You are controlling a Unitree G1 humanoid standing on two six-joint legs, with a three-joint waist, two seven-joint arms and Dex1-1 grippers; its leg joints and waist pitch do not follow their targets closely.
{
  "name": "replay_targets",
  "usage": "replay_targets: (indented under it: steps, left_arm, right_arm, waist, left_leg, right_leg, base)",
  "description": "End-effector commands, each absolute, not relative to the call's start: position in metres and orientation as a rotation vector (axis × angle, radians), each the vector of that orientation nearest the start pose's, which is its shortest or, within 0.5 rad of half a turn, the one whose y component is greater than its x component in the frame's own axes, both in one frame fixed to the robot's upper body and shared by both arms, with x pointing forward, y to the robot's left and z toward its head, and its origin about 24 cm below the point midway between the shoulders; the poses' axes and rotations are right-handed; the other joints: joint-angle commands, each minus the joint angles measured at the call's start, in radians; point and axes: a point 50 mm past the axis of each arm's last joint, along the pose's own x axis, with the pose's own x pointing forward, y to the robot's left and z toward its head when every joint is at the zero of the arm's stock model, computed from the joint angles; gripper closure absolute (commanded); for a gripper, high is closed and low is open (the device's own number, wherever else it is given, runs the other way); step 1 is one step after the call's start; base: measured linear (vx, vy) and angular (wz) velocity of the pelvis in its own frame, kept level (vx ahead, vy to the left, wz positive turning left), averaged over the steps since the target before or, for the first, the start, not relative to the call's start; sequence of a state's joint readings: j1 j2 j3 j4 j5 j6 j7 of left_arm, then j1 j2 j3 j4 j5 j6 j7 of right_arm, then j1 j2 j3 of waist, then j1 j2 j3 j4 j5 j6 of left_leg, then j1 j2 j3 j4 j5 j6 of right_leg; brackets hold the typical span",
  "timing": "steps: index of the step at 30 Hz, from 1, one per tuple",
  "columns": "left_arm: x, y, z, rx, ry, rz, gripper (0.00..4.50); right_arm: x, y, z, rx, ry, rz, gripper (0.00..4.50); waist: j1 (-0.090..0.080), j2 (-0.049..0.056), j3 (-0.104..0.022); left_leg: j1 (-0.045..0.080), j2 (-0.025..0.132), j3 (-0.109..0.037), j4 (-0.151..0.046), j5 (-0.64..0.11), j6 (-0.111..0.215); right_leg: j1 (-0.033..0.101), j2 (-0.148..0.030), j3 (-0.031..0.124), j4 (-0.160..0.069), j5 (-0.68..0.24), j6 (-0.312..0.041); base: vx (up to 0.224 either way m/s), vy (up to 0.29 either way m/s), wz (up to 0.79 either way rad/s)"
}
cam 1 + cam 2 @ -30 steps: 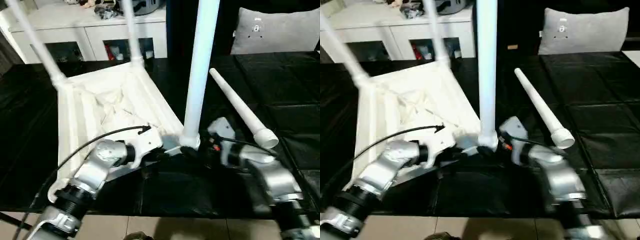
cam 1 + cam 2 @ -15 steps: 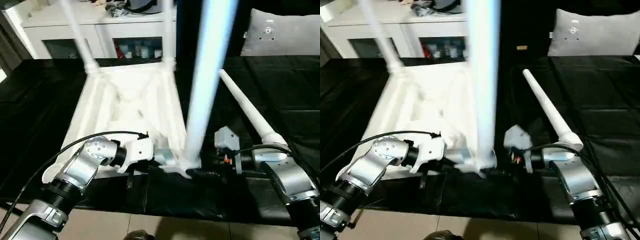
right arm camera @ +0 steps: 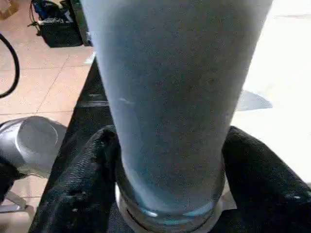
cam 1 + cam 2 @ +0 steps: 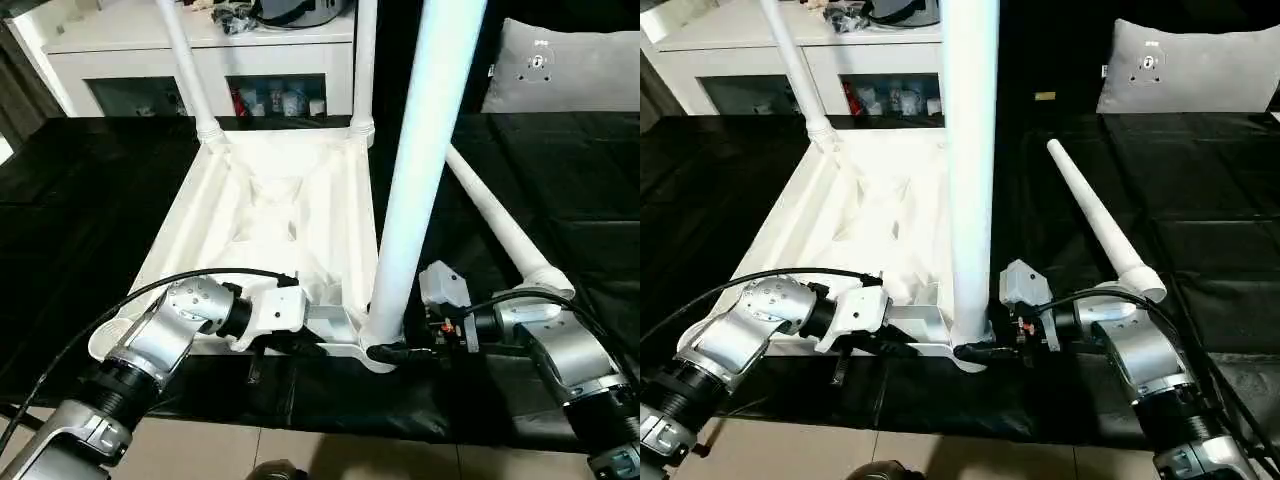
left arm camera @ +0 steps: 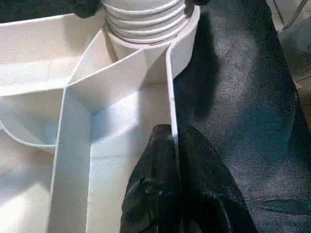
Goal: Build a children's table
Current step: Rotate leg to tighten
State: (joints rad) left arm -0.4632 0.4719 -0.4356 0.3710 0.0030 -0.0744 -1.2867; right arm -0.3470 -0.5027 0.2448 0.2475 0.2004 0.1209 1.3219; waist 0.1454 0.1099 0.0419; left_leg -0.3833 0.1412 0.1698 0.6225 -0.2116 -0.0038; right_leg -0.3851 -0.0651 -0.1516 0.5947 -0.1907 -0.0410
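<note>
The upturned tabletop (image 4: 270, 215) lies ribbed side up. The left gripper (image 5: 176, 145) pinches its near rim, jaws closed. At the near corner socket, the right gripper (image 3: 167, 165) clasps the upright leg (image 4: 415, 170) between its jaws.

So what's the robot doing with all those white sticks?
It's building a little table, which lies upside down on a black mat. Three legs stand up in its corner holes already. The left gripper pinches the tabletop's thin edge to steady it. The right gripper has its fingers on both sides of the nearest leg, low down by its corner hole. The last leg lies on the mat beside the table, waiting its turn.
</note>
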Motion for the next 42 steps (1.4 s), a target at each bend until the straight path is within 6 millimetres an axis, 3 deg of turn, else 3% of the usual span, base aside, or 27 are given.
replay_targets:
  steps: [1, 8, 9, 12, 13, 14, 15, 16, 17, 18, 19, 20, 22, 23, 24, 25, 27, 28, 29, 30, 31, 33, 36, 37, 39, 42]
  left_arm:
    - [0.27, 0.125, 0.04, 0.629, 0.378, -1.672, 4.5]
    - [0.269, 0.124, 0.042, 0.555, 0.366, -1.641, 4.5]
    - [0.268, 0.121, 0.045, 0.5, 0.356, -1.598, 4.5]
    - [0.27, 0.109, 0.051, 0.42, 0.337, -1.474, 4.5]
    - [0.27, 0.105, 0.053, 0.406, 0.327, -1.449, 4.5]
    - [0.269, 0.102, 0.053, 0.395, 0.329, -1.426, 4.5]
    - [0.27, 0.098, 0.054, 0.385, 0.326, -1.404, 4.5]
    - [0.27, 0.094, 0.055, 0.372, 0.322, -1.374, 4.5]
    - [0.27, 0.094, 0.055, 0.372, 0.322, -1.374, 4.5]
    - [0.277, 0.084, 0.056, 0.333, 0.32, -1.275, 4.5]
    - [0.282, 0.078, 0.056, 0.318, 0.317, -1.211, 4.5]
    - [0.285, 0.075, 0.057, 0.314, 0.313, -1.174, 4.5]
    - [0.3, 0.063, 0.059, 0.312, 0.29, -1.044, 4.5]
    - [0.301, 0.062, 0.059, 0.315, 0.286, -1.031, 4.5]
    - [0.307, 0.058, 0.061, 0.325, 0.274, -0.992, 4.5]
    - [0.312, 0.054, 0.063, 0.336, 0.257, -0.955, 4.5]
    - [0.317, 0.05, 0.067, 0.341, 0.238, -0.927, 4.5]
    - [0.318, 0.049, 0.068, 0.348, 0.233, -0.929, 4.5]
    - [0.318, 0.048, 0.068, 0.357, 0.233, -0.93, 4.5]
    - [0.318, 0.049, 0.067, 0.365, 0.234, -0.934, 4.5]
    - [0.317, 0.052, 0.064, 0.38, 0.242, -0.932, 4.5]
    - [0.316, 0.054, 0.063, 0.386, 0.247, -0.929, 4.5]
    - [0.317, 0.057, 0.061, 0.395, 0.254, -0.926, 4.5]
    - [0.318, 0.058, 0.06, 0.401, 0.254, -0.92, 4.5]
    - [0.322, 0.06, 0.06, 0.408, 0.25, -0.906, 4.5]
    - [0.325, 0.061, 0.06, 0.412, 0.247, -0.89, 4.5]
  right_arm:
    - [0.272, -0.153, 0.062, -0.254, 0.323, 1.47, 1.52]
    - [0.266, -0.143, 0.062, -0.194, 0.3, 1.501, 1.8]
    - [0.264, -0.137, 0.061, -0.165, 0.289, 1.495, 1.81]
    - [0.27, -0.124, 0.052, -0.147, 0.33, 1.363, 1.84]
    - [0.275, -0.119, 0.048, -0.131, 0.359, 1.289, 1.84]
    - [0.279, -0.116, 0.044, -0.113, 0.385, 1.221, 1.84]
    - [0.284, -0.113, 0.041, -0.103, 0.405, 1.144, 1.84]
    - [0.29, -0.111, 0.038, -0.093, 0.42, 1.064, 1.85]
    - [0.29, -0.111, 0.038, -0.093, 0.42, 1.064, 1.85]
    - [0.299, -0.104, 0.035, -0.053, 0.426, 0.931, 1.85]
    - [0.304, -0.099, 0.034, -0.036, 0.423, 0.866, 1.85]
    - [0.306, -0.096, 0.034, -0.036, 0.42, 0.831, 1.85]
    - [0.312, -0.088, 0.033, -0.047, 0.418, 0.723, 1.85]
    - [0.313, -0.087, 0.033, -0.048, 0.418, 0.713, 1.85]
    - [0.314, -0.086, 0.032, -0.055, 0.42, 0.678, 1.85]
    - [0.315, -0.086, 0.032, -0.051, 0.421, 0.648, 1.5]
    - [0.317, -0.088, 0.033, -0.011, 0.416, 0.612, 1.29]
    - [0.318, -0.092, 0.034, 0.006, 0.409, 0.592, 1.13]
    - [0.319, -0.095, 0.035, 0.013, 0.405, 0.57, 1.09]
    - [0.319, -0.097, 0.035, 0.007, 0.403, 0.559, 1.02]
    - [0.32, -0.101, 0.035, -0.007, 0.395, 0.541, 0.89]
    - [0.32, -0.103, 0.035, -0.013, 0.389, 0.532, 0.67]
    - [0.32, -0.107, 0.035, -0.045, 0.367, 0.504, 0.43]
    - [0.318, -0.108, 0.037, 0.0, 0.359, 0.506, 0.3]
    - [0.315, -0.114, 0.038, 0.026, 0.357, 0.49, 0.23]
    - [0.312, -0.12, 0.04, 0.045, 0.351, 0.473, 0.05]
  waist:
    - [-0.005, -0.02, -0.066]
    - [-0.007, -0.019, -0.066]
    - [-0.007, -0.015, -0.066]
    - [-0.013, -0.012, -0.065]
    - [-0.018, -0.009, -0.058]
    - [-0.031, -0.015, -0.052]
    - [-0.048, -0.014, -0.047]
    - [-0.057, -0.014, -0.043]
    - [-0.077, -0.014, -0.038]
    - [-0.085, -0.009, -0.037]
    - [-0.107, -0.009, -0.031]
    - [-0.124, -0.01, -0.031]
    - [-0.147, -0.007, -0.032]
    - [-0.152, -0.004, -0.03]
    - [-0.156, -0.009, -0.033]
    - [-0.155, -0.009, -0.037]
    - [-0.149, -0.01, -0.037]
    - [-0.145, -0.012, -0.04]
    - [-0.138, -0.008, -0.045]
    - [-0.136, -0.005, -0.047]
    - [-0.132, -0.006, -0.052]
    - [-0.128, -0.008, -0.054]
    - [-0.117, -0.012, -0.057]
    - [-0.104, -0.013, -0.059]
    - [-0.1, -0.013, -0.058]
    - [-0.095, -0.013, -0.051]
  left_leg:
    - [0.012, 0.121, -0.051, -0.077, -0.15, 0.096]
    - [0.011, 0.12, -0.05, -0.075, -0.146, 0.095]
    - [0.012, 0.124, -0.051, -0.077, -0.147, 0.092]
    - [0.014, 0.13, -0.055, -0.082, -0.159, 0.076]
    - [0.012, 0.123, -0.054, -0.083, -0.188, 0.066]
    - [0.011, 0.116, -0.055, -0.087, -0.214, 0.044]
    - [0.011, 0.107, -0.056, -0.086, -0.249, 0.025]
    - [0.015, 0.103, -0.057, -0.086, -0.27, 0.018]
    - [0.014, 0.097, -0.059, -0.085, -0.299, 0.009]
    - [0.016, 0.095, -0.061, -0.086, -0.317, 0.005]
    - [0.033, 0.096, -0.061, -0.085, -0.376, -0.013]
    - [0.046, 0.089, -0.063, -0.08, -0.42, -0.022]
    - [0.045, 0.092, -0.07, -0.086, -0.459, -0.017]
    - [0.046, 0.094, -0.071, -0.087, -0.474, -0.017]
    - [0.048, 0.093, -0.071, -0.086, -0.475, -0.02]
    - [0.043, 0.092, -0.073, -0.086, -0.458, -0.016]
    - [0.045, 0.089, -0.066, -0.084, -0.422, -0.002]
    - [0.031, 0.09, -0.067, -0.086, -0.381, 0.009]
    - [0.019, 0.1, -0.071, -0.091, -0.335, 0.019]
    - [0.02, 0.105, -0.07, -0.093, -0.321, 0.023]
    - [0.015, 0.109, -0.069, -0.093, -0.275, 0.031]
    - [0.012, 0.108, -0.064, -0.09, -0.235, 0.044]
    - [0.007, 0.103, -0.057, -0.083, -0.181, 0.062]
    - [0.006, 0.103, -0.053, -0.08, -0.135, 0.077]
    - [0.009, 0.106, -0.053, -0.082, -0.133, 0.085]
    - [0.019, 0.108, -0.052, -0.088, -0.197, 0.068]
  right_leg:
    - [0.046, -0.131, 0.092, -0.073, -0.242, -0.115]
    - [0.047, -0.132, 0.092, -0.074, -0.239, -0.116]
    - [0.047, -0.131, 0.092, -0.072, -0.235, -0.121]
    - [0.047, -0.13, 0.094, -0.068, -0.23, -0.129]
    - [0.045, -0.13, 0.092, -0.077, -0.276, -0.13]
    - [0.048, -0.131, 0.089, -0.084, -0.345, -0.116]
    - [0.052, -0.132, 0.081, -0.099, -0.443, -0.088]
    - [0.049, -0.131, 0.077, -0.108, -0.489, -0.072]
    - [0.053, -0.131, 0.072, -0.117, -0.543, -0.044]
    - [0.052, -0.128, 0.068, -0.12, -0.564, -0.03]
    - [0.039, -0.121, 0.059, -0.135, -0.605, -0.018]
    - [0.037, -0.119, 0.049, -0.145, -0.633, 0.001]
    - [0.045, -0.115, 0.038, -0.152, -0.612, 0.024]
    - [0.042, -0.113, 0.037, -0.153, -0.611, 0.029]
    - [0.042, -0.113, 0.037, -0.152, -0.598, 0.029]
    - [0.049, -0.121, 0.042, -0.147, -0.571, 0.027]
    - [0.04, -0.126, 0.053, -0.151, -0.564, 0.018]
    - [0.05, -0.132, 0.058, -0.144, -0.531, 0.006]
    - [0.057, -0.134, 0.064, -0.131, -0.46, -0.011]
    - [0.054, -0.133, 0.068, -0.126, -0.424, -0.022]
    - [0.057, -0.135, 0.075, -0.112, -0.326, -0.058]
    - [0.058, -0.137, 0.079, -0.104, -0.271, -0.089]
    - [0.064, -0.139, 0.083, -0.097, -0.243, -0.105]
    - [0.063, -0.138, 0.084, -0.093, -0.216, -0.103]
    - [0.06, -0.134, 0.083, -0.093, -0.225, -0.098]
    - [0.053, -0.132, 0.081, -0.109, -0.332, -0.067]
  base:
    - [0.0, 0.0, 0.0]
    - [0.0, 0.0, 0.0]
    - [0.0, 0.0, 0.0]
    - [0.0, 0.0, 0.0]
    - [0.0, 0.0, 0.0]
    - [0.0, 0.0, 0.0]
    - [-0.051, -0.007, -0.08]
    - [0.0, 0.0, 0.0]
    - [0.0, 0.0, 0.0]
    - [0.0, 0.0, 0.0]
    - [0.0, 0.0, 0.0]
    - [0.0, 0.0, 0.0]
    - [0.0, 0.0, 0.0]
    - [0.0, 0.0, 0.0]
    - [0.0, 0.0, 0.0]
    - [0.0, 0.0, 0.0]
    - [0.0, 0.0, 0.0]
    - [0.0, 0.0, 0.0]
    - [0.0, 0.0, 0.0]
    - [0.0, 0.0, 0.0]
    - [0.0, 0.0, 0.0]
    - [0.0, 0.0, 0.0]
    - [0.0, 0.0, 0.0]
    - [0.0, 0.0, 0.0]
    - [0.0, 0.0, 0.0]
    - [0.0, 0.0, 0.0]
